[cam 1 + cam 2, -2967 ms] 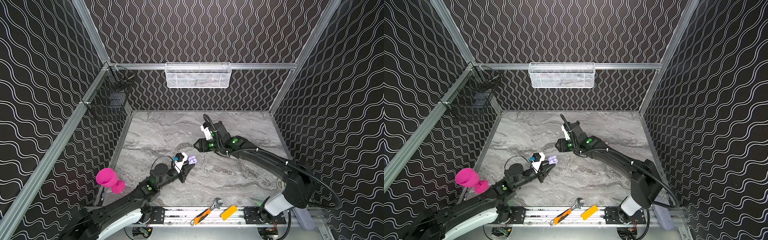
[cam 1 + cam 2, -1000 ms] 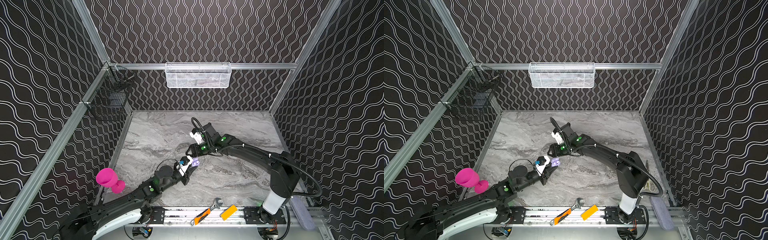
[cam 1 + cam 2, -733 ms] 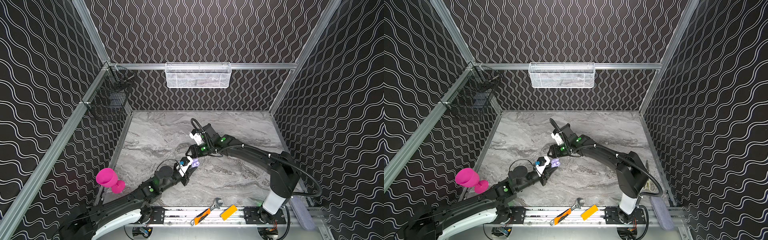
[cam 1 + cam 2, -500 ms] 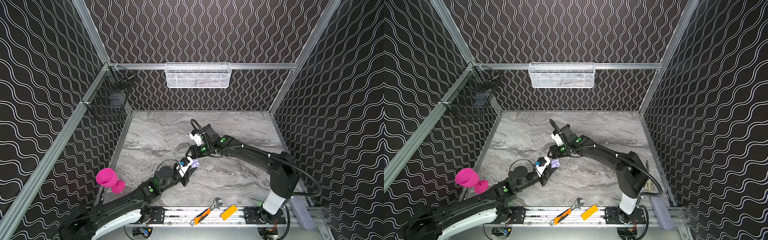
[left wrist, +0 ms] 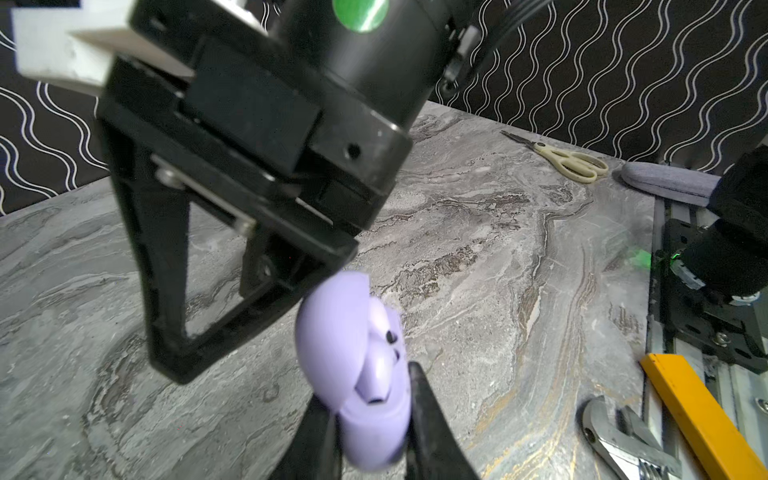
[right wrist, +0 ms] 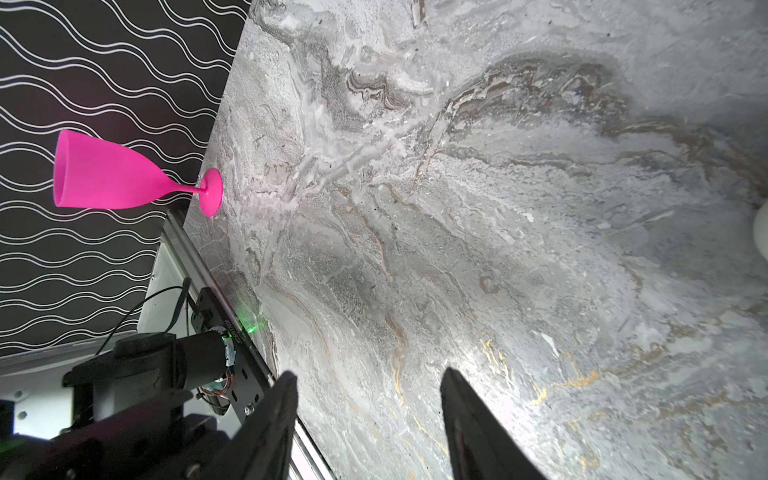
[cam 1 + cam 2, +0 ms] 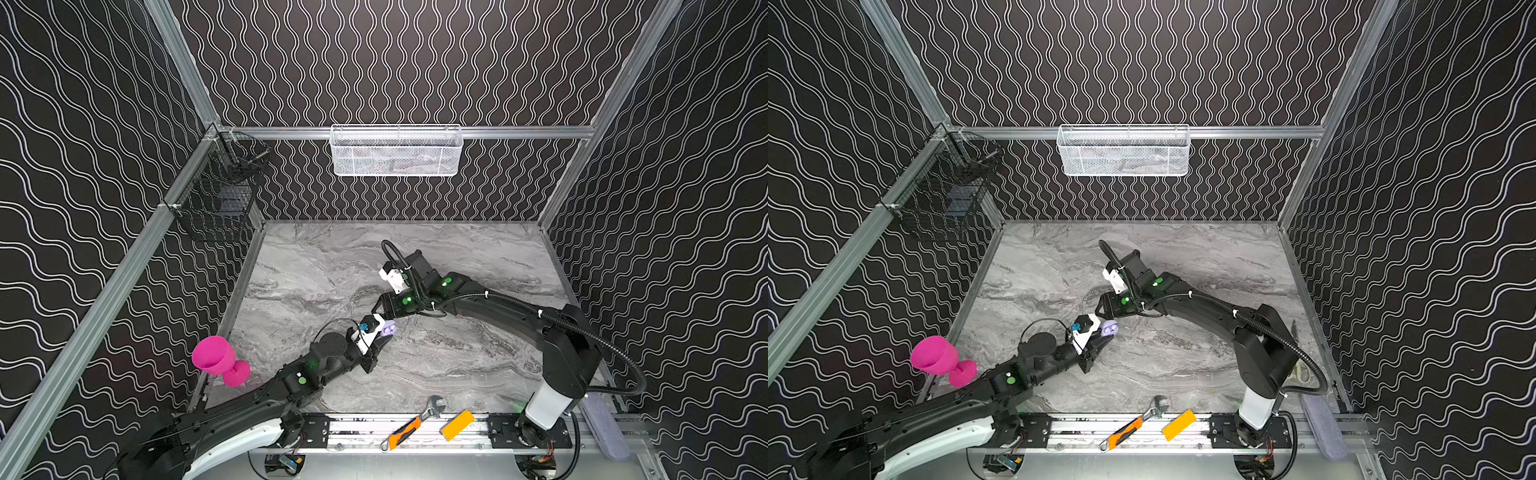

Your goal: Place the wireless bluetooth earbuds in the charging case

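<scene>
Left wrist — lavender case (image 5: pixel 353 361) within left tool (image 5: pixel 368 388)

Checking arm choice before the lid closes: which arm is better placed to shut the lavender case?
Likely right: the right pincer stands open and empty beside the lid, while the left pincer is clamped on the lavender case.
</scene>
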Robot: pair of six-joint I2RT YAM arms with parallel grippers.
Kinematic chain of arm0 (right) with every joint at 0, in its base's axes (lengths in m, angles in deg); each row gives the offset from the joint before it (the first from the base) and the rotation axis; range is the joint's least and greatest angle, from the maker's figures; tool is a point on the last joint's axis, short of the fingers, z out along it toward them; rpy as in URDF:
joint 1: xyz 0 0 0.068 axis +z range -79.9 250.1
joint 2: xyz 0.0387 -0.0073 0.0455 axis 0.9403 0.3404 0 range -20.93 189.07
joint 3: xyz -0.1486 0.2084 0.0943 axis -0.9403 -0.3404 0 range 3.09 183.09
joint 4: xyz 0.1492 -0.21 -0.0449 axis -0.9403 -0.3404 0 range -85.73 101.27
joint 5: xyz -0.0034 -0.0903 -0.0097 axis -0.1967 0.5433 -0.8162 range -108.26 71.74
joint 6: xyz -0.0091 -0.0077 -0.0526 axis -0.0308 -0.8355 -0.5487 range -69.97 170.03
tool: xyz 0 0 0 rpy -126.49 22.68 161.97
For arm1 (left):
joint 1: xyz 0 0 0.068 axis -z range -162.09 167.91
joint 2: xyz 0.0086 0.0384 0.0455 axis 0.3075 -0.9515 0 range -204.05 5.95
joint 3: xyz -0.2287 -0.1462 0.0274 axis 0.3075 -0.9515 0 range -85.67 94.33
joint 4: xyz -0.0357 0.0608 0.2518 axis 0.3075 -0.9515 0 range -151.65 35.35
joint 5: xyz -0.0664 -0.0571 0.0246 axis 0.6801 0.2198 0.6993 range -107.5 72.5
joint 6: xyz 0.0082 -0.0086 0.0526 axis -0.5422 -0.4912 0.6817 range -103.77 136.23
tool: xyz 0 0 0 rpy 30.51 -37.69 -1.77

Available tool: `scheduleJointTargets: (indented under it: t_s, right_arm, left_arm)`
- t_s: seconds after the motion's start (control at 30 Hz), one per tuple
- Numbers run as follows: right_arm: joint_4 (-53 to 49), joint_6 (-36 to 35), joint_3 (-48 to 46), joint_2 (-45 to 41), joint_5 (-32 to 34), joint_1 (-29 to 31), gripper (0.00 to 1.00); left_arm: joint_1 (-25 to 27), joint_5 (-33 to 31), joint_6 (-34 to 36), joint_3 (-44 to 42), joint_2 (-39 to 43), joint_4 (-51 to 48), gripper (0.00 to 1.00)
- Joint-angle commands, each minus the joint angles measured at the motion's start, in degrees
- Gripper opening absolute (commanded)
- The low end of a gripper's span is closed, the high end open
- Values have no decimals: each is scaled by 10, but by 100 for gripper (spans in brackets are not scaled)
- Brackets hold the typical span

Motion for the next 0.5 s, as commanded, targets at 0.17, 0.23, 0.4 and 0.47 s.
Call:
scheduleJointTargets:
  t_s: [0.17,0.23,0.4,0.47]
  right_arm:
    - [-25,-13,3,-10,2,2,57]
    - [-27,-14,5,-13,8,3,57]
    - [-27,-16,7,-24,24,2,58]
    - [-29,-17,7,-27,29,1,58]
  left_arm:
    - [0,-21,-5,2,-1,46,3]
    - [-1,-21,-5,2,-2,46,3]
    - [0,-21,-5,3,-7,49,3]
    - [-1,-20,-6,2,-8,49,3]
